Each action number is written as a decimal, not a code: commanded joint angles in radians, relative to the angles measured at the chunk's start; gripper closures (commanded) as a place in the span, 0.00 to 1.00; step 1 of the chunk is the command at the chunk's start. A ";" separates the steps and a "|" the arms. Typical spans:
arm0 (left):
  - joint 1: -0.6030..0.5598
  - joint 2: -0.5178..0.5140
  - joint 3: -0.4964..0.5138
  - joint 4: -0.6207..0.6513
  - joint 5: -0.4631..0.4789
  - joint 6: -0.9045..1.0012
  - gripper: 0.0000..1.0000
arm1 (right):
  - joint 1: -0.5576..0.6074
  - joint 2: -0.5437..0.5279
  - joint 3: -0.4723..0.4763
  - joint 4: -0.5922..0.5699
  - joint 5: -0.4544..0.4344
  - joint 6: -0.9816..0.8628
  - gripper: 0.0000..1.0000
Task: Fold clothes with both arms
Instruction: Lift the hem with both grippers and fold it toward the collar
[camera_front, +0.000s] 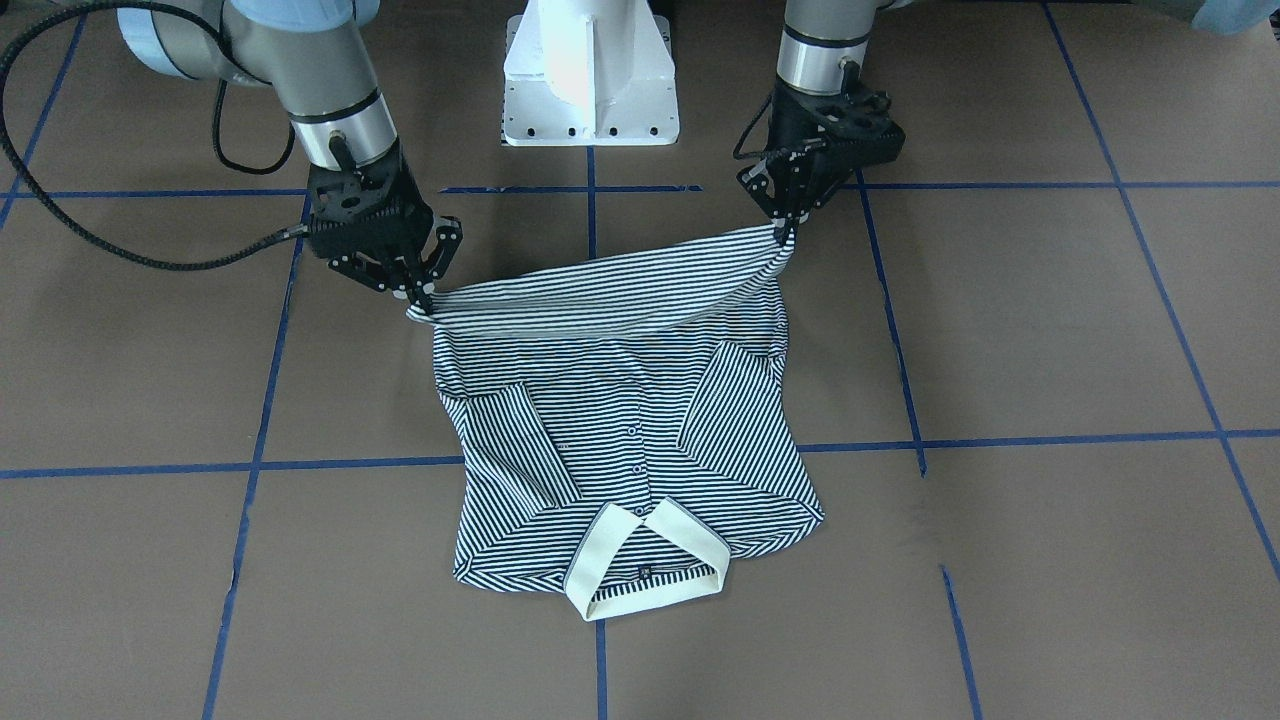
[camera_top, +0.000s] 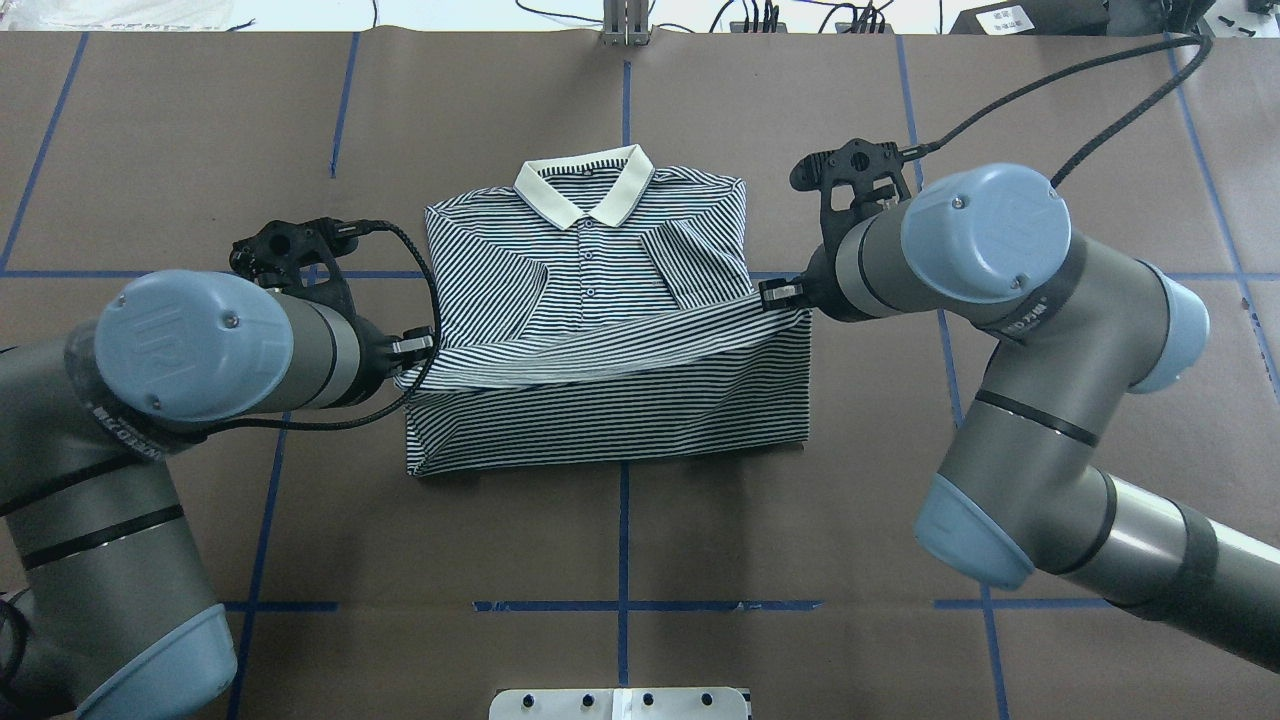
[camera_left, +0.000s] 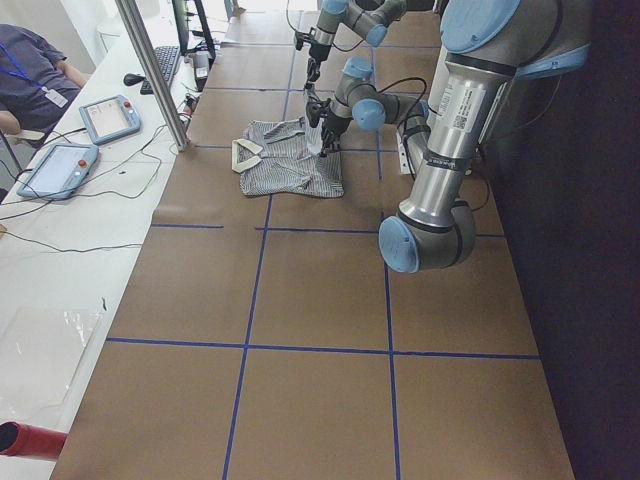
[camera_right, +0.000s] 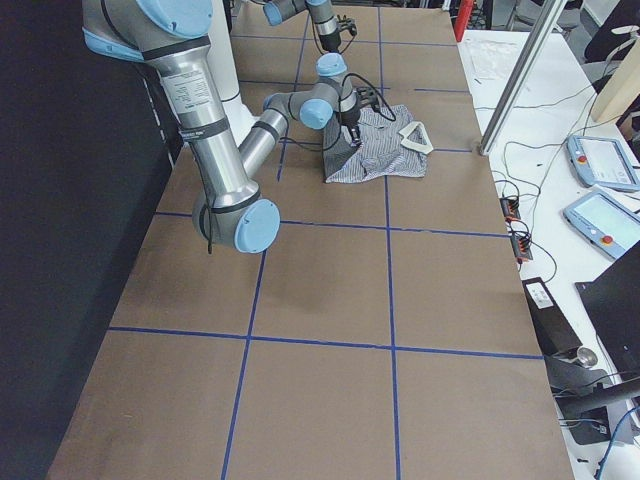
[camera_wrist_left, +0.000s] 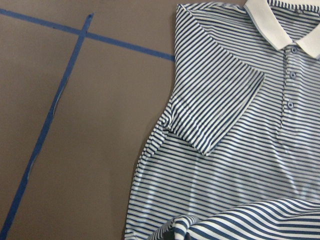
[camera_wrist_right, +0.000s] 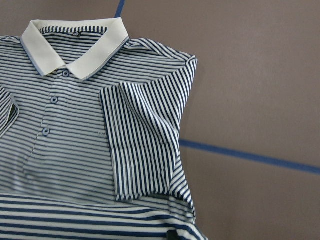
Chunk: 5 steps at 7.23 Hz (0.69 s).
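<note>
Lying face up mid-desk, the polo shirt (camera_front: 620, 420) shows thin navy-and-white stripes, a buttoned placket (camera_front: 633, 432) and both sleeves folded in over the chest. Its cream collar (camera_front: 645, 565) lies on the side away from the robot. The hem (camera_front: 600, 290) is raised and stretched between the left gripper (camera_front: 788, 228) and the right gripper (camera_front: 420, 297), each with jaws pinched tight on a hem corner. Brown paper crossed by blue tape lines (camera_front: 1000, 441) covers the desk (camera_front: 1050, 330). A white side desk beyond holds a tablet (camera_left: 110, 118) and cables.

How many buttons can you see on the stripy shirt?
3, in a row below the collar: top button, middle button, bottom button. More may hide under the lifted hem.
</note>
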<state>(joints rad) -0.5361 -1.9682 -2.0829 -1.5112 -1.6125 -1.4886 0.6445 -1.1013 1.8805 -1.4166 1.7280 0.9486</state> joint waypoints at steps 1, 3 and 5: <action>-0.096 -0.008 0.133 -0.159 -0.001 0.060 1.00 | 0.046 0.070 -0.237 0.199 0.001 -0.031 1.00; -0.166 -0.081 0.306 -0.265 -0.001 0.079 1.00 | 0.062 0.186 -0.389 0.219 0.004 -0.031 1.00; -0.186 -0.107 0.476 -0.424 -0.001 0.077 1.00 | 0.110 0.271 -0.518 0.217 0.004 -0.072 1.00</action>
<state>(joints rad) -0.7089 -2.0572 -1.7134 -1.8345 -1.6137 -1.4116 0.7260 -0.8838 1.4427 -1.2016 1.7314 0.9059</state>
